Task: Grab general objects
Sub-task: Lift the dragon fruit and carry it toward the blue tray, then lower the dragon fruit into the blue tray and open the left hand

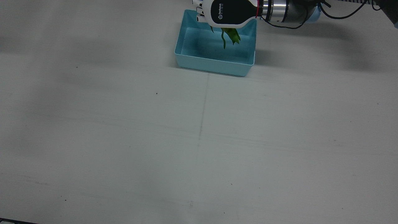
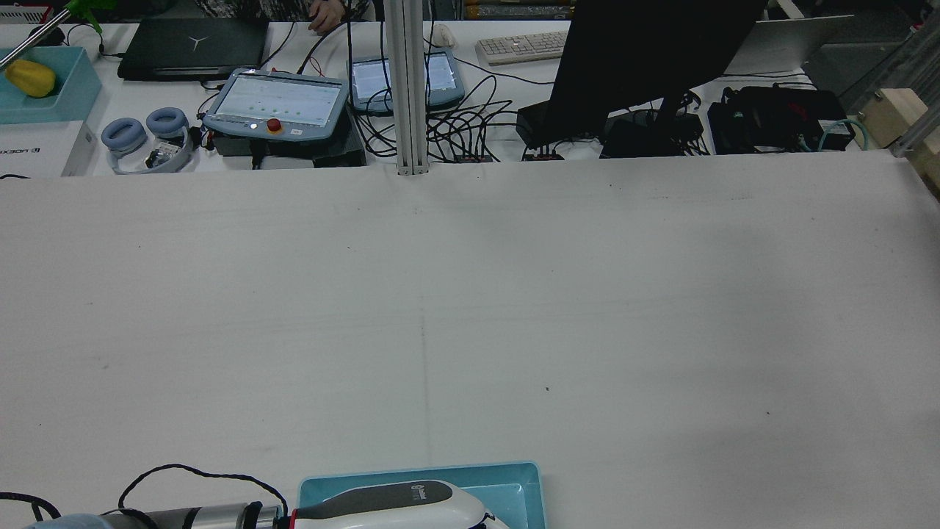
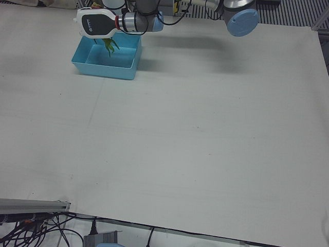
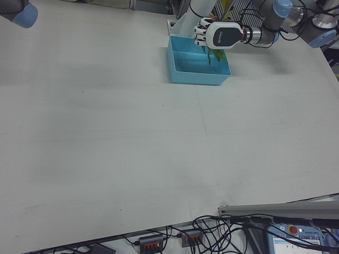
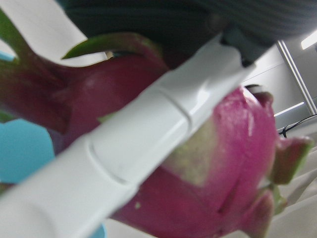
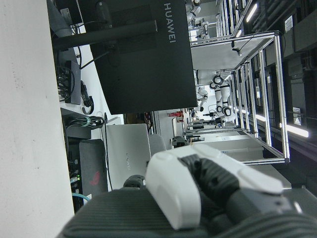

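My left hand (image 1: 230, 12) is shut on a magenta dragon fruit (image 5: 218, 163) with green scales. It holds the fruit over the far side of a light blue bin (image 1: 214, 66). A white finger (image 5: 138, 144) crosses the fruit in the left hand view. Only the green leaf tips (image 1: 231, 35) hang below the hand in the front view. The hand (image 3: 97, 24) and bin (image 3: 105, 71) also show in the left-front view, and in the right-front view, hand (image 4: 225, 33) above bin (image 4: 198, 78). My right hand (image 6: 198, 183) holds nothing and shows only in its own view.
The bin sits at the table's robot-side edge (image 2: 529, 485). Beyond the far edge stand teach pendants (image 2: 275, 103), a black monitor (image 2: 646, 59) and another blue bin with a yellow fruit (image 2: 29, 77). The right arm's elbow (image 4: 24, 15) is at the table corner.
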Tool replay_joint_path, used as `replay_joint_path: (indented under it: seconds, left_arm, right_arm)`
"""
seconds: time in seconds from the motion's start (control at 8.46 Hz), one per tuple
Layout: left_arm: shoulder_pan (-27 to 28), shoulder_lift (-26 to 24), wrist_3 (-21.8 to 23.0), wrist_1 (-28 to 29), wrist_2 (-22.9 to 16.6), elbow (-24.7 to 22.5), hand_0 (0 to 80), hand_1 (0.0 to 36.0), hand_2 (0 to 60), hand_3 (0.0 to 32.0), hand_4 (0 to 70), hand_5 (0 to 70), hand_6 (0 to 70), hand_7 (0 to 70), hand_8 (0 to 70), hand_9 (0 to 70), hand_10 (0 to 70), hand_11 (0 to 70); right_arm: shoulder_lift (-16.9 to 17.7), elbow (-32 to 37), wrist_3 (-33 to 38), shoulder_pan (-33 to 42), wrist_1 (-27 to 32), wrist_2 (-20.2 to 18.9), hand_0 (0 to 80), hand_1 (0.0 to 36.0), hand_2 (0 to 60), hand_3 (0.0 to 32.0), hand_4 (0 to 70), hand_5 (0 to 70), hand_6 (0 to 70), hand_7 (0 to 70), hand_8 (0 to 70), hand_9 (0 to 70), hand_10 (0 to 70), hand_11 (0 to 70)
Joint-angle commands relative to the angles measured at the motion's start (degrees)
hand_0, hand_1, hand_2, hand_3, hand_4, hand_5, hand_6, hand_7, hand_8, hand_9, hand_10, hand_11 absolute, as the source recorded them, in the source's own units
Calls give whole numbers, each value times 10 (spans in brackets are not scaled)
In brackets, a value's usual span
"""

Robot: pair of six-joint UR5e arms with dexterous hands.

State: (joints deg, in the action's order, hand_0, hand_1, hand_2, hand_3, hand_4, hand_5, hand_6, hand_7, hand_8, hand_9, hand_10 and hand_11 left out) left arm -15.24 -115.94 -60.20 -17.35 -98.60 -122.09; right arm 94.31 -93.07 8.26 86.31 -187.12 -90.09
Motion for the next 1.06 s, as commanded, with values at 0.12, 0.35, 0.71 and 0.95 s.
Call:
replay_joint_path:
  seconds: [0.12,0.35,0.71,0.95]
  left_arm:
    - [19,5,-4,4,2,-3,800,360,600,0,0,700,0,365,0,59,322,519]
    - [19,5,-6,0,7,-3,800,360,600,0,0,700,0,382,0,62,258,437]
    - [11,19,-6,-7,9,-6,800,360,600,0,0,700,0,288,0,43,188,341]
    - [-13,31,-1,-7,9,-16,800,360,600,0,0,700,0,245,0,35,136,266]
  right_arm:
    - [0,0,0,0,0,0,0,0,0,0,0,0,0,0,0,0,0,0]
    - [0,0,0,0,0,0,0,0,0,0,0,0,0,0,0,0,0,0]
    - [0,0,0,0,0,0,0,0,0,0,0,0,0,0,0,0,0,0]
    - [0,0,0,0,0,0,0,0,0,0,0,0,0,0,0,0,0,0]
